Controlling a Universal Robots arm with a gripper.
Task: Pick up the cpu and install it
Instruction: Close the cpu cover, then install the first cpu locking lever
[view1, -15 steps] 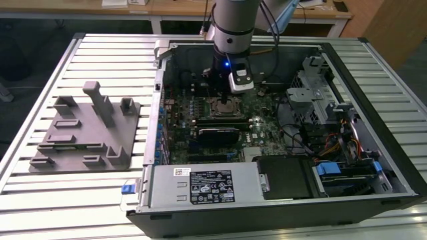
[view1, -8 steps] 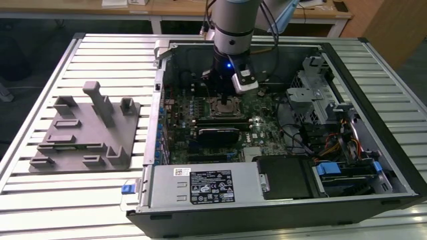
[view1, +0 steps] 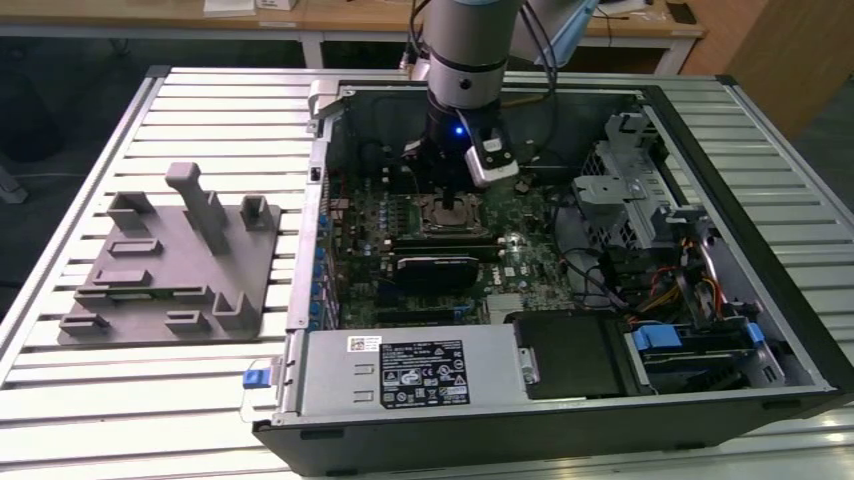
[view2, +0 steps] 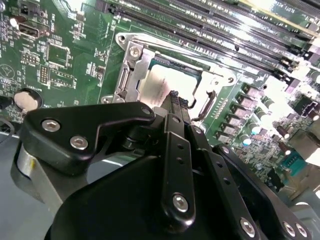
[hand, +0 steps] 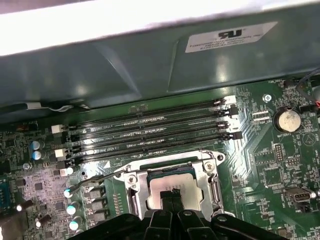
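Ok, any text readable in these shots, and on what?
Nothing can be quoted.
The white sticker on the case wall, first wrist view: print cannot be made out.
The black label on the power supply, exterior view: too small.
The motherboard silkscreen: too small.
The cpu top: no print seen.

The silver-grey arm (view1: 465, 45) carries a black claw (view2: 175, 96) with silver screws (view2: 180, 201).
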